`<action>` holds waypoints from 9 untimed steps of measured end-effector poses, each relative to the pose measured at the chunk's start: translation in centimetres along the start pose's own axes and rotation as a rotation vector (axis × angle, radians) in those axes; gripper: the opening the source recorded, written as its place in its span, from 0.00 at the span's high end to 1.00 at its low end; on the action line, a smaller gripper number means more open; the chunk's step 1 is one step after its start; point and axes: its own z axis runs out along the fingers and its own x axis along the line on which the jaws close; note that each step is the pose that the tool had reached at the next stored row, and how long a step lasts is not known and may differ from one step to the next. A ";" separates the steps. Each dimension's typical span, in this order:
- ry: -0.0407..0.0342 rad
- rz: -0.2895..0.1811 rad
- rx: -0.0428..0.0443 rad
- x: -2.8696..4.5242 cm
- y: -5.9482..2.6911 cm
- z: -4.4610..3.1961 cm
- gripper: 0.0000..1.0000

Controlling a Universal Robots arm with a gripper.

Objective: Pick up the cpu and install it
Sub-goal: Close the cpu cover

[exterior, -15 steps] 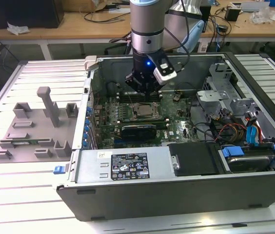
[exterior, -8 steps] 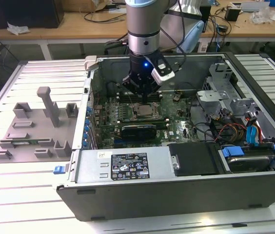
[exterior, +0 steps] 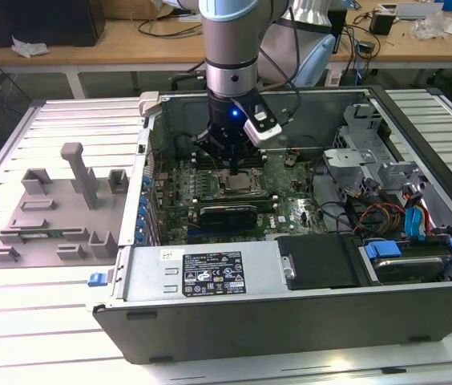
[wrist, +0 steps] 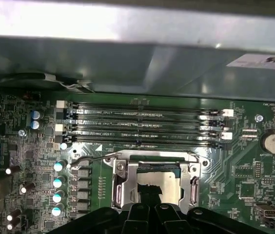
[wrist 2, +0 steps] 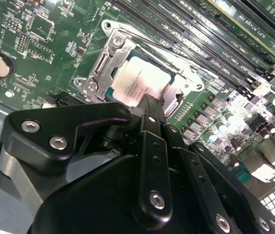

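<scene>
The cpu [exterior: 238,183], a small square chip with a shiny silver top, lies flat in the open metal socket frame [wrist 2: 109,53] on the green motherboard [exterior: 290,210] inside the opened computer case. Both wrist views show it too, cpu [wrist 2: 140,80] and cpu [wrist: 169,183]. My gripper [exterior: 234,167] hangs straight down over the socket. Its black fingertips [wrist 2: 149,105] stand together, narrower than the chip, at or just above its top surface. Whether they touch it I cannot tell. Nothing is between them, and part of the chip is hidden behind the gripper [wrist: 149,192].
Memory slots [wrist: 142,124] run along one side of the socket, a long black card [exterior: 226,215] along the other. The case wall [exterior: 150,152], power supply [exterior: 210,277] and drive cage with cables [exterior: 386,216] ring the board. A grey fixture [exterior: 58,208] sits on the table at the exterior view's left.
</scene>
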 end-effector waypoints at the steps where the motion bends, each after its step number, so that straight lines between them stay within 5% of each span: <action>1: 0.0000 0.000 0.0001 0.07 -0.06 0.05 0.89; 9: 0.0001 0.000 0.0001 1.29 -0.11 0.83 0.89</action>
